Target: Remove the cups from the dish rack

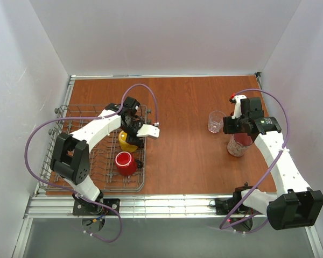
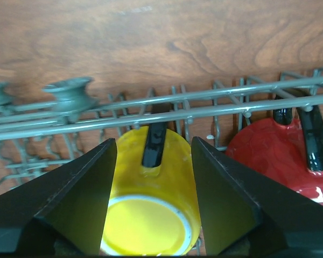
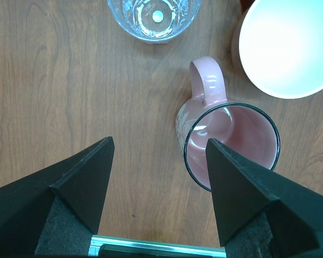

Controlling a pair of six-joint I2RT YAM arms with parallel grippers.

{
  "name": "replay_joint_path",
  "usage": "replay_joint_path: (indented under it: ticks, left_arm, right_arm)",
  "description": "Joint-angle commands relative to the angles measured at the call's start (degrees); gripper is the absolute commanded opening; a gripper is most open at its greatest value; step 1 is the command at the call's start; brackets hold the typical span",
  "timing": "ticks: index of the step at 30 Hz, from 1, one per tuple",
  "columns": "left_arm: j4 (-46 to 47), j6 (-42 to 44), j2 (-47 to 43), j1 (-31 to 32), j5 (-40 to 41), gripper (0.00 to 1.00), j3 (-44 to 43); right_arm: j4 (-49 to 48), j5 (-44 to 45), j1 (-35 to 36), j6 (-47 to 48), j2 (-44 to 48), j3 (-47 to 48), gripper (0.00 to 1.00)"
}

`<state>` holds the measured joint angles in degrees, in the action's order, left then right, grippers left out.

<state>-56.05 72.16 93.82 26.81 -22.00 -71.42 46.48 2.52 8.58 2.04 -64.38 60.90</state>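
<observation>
Straddling the yellow mug point(image 2: 151, 215), left tool point(image 2: 153, 144) gapes.

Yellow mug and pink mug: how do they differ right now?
The yellow mug lies tipped in the rack; the pink mug stands upright on the table. The yellow mug's handle is black; the pink mug's is pink. The yellow mug sits between the fingers of the open left pincer; the pink mug lies outside the gap of the open right pincer. Both have one handle.

Five cups: one yellow mug point(image 2: 172, 177), one glossy red mug point(image 2: 269, 150), one clear glass tumbler point(image 3: 153, 16), one pink mug point(image 3: 231, 145), one white cup point(image 3: 288, 45) (plus one grey wire dish rack point(image 1: 105, 180)).
</observation>
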Motion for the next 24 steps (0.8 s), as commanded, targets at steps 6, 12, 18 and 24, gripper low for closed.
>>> replay_joint_path:
  ticks: [6,12,18,24]
  left_arm:
    - [2.2,2.1,-0.8,0.1,3.4,0.53,4.4]
    - [7.4,0.7,-0.3,0.1,7.3,0.44,7.3]
    - [8.5,0.7,0.0,0.1,9.3,0.3,8.0]
    - [6.2,0.7,0.1,0.0,10.0,0.0,6.9]
  right_arm:
    - [-1.6,-1.1,-0.2,0.9,1.2,-0.8,0.65]
    - [-1.9,-1.9,-0.2,0.9,1.4,-1.1,0.65]
    - [-2.3,-2.1,-0.2,1.1,1.4,-1.1,0.65]
    - [-2.3,-2.1,-0.2,1.1,1.3,-1.0,0.65]
